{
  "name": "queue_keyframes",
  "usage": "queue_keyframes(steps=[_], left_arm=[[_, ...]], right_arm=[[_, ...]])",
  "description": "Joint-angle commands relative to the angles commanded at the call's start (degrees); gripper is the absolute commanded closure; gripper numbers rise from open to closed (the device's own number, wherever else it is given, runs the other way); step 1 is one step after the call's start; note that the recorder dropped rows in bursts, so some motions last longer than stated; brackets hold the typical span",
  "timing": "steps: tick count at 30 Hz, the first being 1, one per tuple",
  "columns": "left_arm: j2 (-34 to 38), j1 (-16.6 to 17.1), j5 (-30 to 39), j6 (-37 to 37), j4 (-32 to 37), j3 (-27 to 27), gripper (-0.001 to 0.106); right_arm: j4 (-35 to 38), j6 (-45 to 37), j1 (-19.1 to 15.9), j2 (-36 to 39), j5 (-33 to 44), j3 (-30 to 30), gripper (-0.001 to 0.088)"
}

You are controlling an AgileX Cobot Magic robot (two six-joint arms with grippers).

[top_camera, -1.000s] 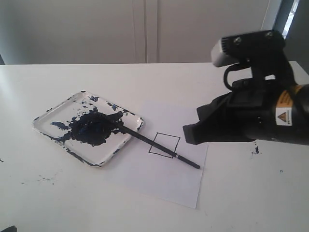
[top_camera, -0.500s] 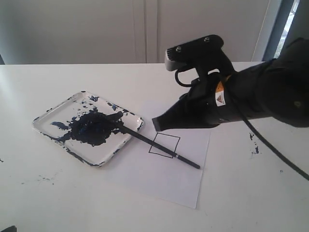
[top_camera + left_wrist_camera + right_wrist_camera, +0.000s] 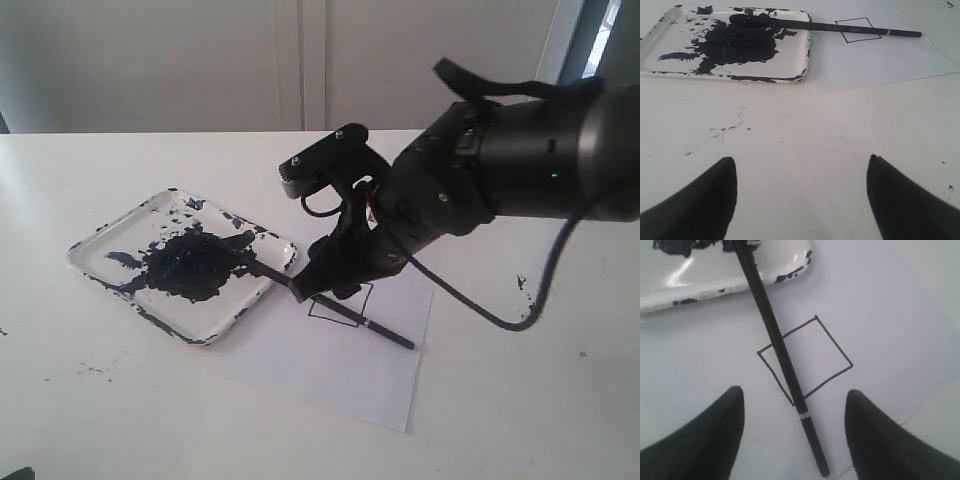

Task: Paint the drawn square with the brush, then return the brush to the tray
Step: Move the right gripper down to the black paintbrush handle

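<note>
table (image 3: 500, 420) | brush (image 3: 771, 332) crosses tray (image 3: 700, 297) rim, drawn square (image 3: 812, 357) | right gripper (image 3: 795, 392) agape, seemingly above

Brush (image 3: 772, 330) from tray (image 3: 705, 277) across square (image 3: 807, 357)

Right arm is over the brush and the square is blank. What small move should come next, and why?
Likely lower the right gripper straight down and close on the brush: its jaws stand open above the handle, which lies across the drawn square, tip in the tray; the square is unpainted.
</note>
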Motion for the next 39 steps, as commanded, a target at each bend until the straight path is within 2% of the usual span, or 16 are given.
queue_keyframes(steps=[8,17,25,33,39], left_arm=[[0.0,0.0,0.0,0.0,0.0,0.0,0.03],[0.0,0.0,0.0,0.0,0.0,0.0,0.03],[0.0,0.0,0.0,0.0,0.0,0.0,0.03],[0.0,0.0,0.0,0.0,0.0,0.0,0.03],[0.0,0.0,0.0,0.0,0.0,0.0,0.03]], right_arm=[[0.1,-4.2,0.0,9.1,-0.1,-6.5,0.03],[0.1,-4.3,0.0,14.9,-1.6,-9.5,0.03],[0.1,-4.3,0.0,17.0,-4.5,-9.5,0.0302],[0.1,-4.2,0.0,17.9,-7.9,-9.5,0.0387],[0.1,-4.0,-0.1,17.9,-10.1,-9.5,0.0391]])
